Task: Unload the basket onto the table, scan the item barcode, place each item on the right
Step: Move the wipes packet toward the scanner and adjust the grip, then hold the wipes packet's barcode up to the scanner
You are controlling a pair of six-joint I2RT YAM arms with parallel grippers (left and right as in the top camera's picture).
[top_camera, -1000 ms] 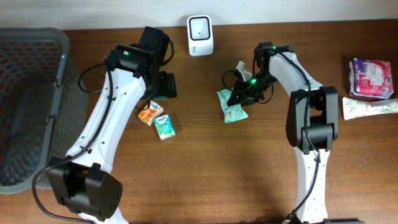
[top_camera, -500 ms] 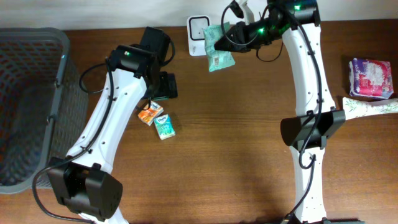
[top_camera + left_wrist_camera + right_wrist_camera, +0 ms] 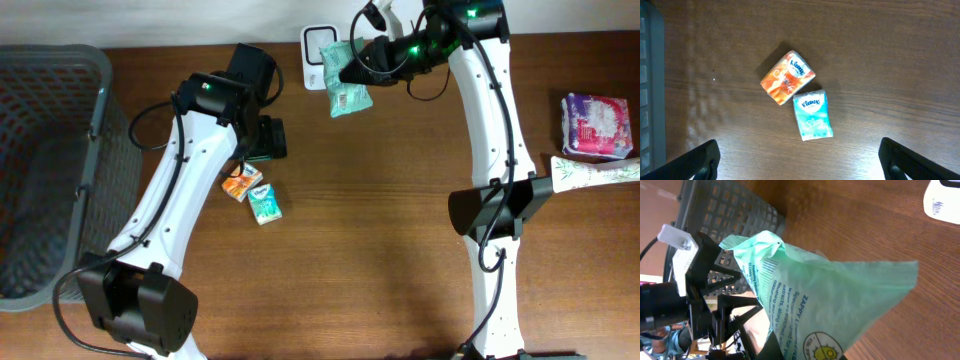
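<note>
A brown wood-grain table (image 3: 380, 250) fills the scene, with a dark grey mesh plastic basket (image 3: 60, 100) at its left edge. The right gripper (image 3: 362, 62) reaches to the table's far edge, clamped on a mint-green soft plastic packet (image 3: 347, 85) held above the surface. From overhead the packet overlaps the right side of the small white box-shaped scanner (image 3: 314, 45) standing at the back.

In the right wrist view the packet is crumpled and tilted, printed with dark green text including the word ZAPPY. A barcode (image 3: 771, 265) lies near its upper left edge and a round yellow emblem (image 3: 827, 352) at the bottom.

The left gripper (image 3: 800, 157) hangs with its jaws spread wide and nothing between them, above two tissue packs.

Near the right edge lie a purple and pink wrapped pack (image 3: 597, 127) and, just in front of it, a long white pack with green print (image 3: 595, 172).

The orange Kleenex tissue pack (image 3: 788, 77) and the teal Kleenex tissue pack (image 3: 812, 114) touch at their corners.
</note>
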